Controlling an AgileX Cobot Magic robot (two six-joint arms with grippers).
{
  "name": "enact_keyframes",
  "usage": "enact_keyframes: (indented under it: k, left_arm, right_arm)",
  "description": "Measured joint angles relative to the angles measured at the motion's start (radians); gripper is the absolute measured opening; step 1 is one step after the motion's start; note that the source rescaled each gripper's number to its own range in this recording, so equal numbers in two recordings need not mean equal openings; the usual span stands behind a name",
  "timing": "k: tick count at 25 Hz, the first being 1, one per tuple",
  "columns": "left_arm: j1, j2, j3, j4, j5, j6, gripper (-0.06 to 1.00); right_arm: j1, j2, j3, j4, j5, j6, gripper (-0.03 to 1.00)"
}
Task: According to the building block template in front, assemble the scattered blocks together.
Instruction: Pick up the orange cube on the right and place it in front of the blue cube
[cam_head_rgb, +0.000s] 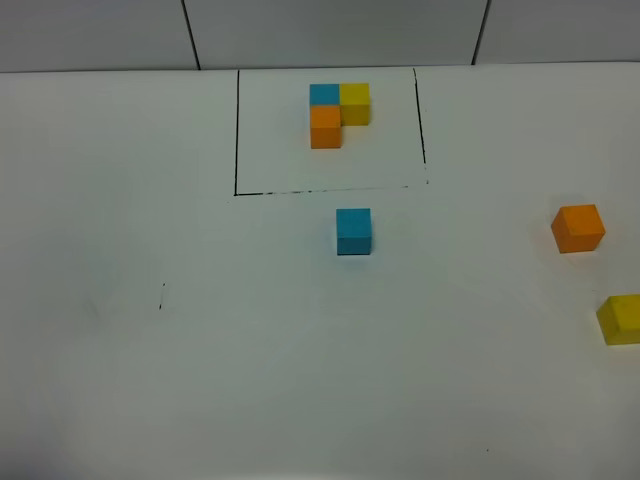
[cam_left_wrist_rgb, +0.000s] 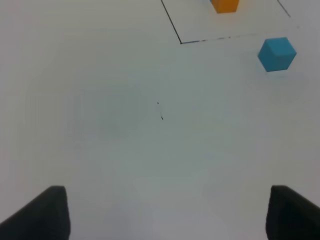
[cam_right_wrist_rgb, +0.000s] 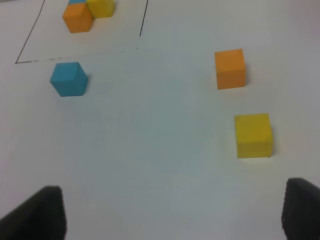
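**A:** Exterior high view gives us the building block template (cam_head_rgb: 338, 115) at the far middle, inside its black drawn frame (cam_head_rgb: 237, 130): blue at far left, yellow to its right, orange on blue's near side.

**B:** And our loose ones?

**A:** The blue cube (cam_head_rgb: 353, 231) sits just near of the frame. The orange cube (cam_head_rgb: 578, 228) and yellow cube (cam_head_rgb: 622, 319) lie well apart from it, at the right edge.

**B:** Our left gripper (cam_left_wrist_rgb: 165, 215) and right gripper (cam_right_wrist_rgb: 167, 212) both stand spread, with nothing between the jaws.

**A:** Then we'd leave blue as the anchor and take orange with the right gripper. We should square the jaws to its flat faces and set it flush against blue's near face.

**B:** We should lower slowly, or we may nudge blue off line.
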Motion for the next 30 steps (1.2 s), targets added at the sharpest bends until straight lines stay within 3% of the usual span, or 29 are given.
enact_keyframes:
  k: [7,15,30]
  left_arm:
    - [0.000,-0.001,0.038,0.019,-0.002,-0.007,0.69]
    - [0.000,-0.003,0.049,0.091,0.009,-0.094,0.69]
    - [0.000,-0.077,0.049,0.097,0.008,-0.107,0.69]
  right_arm:
    - [0.000,0.000,0.000,0.000,0.000,0.000,0.75]
    - [0.000,0.000,0.000,0.000,0.000,0.000,0.75]
    - [0.000,0.000,0.000,0.001,0.000,0.000,0.75]
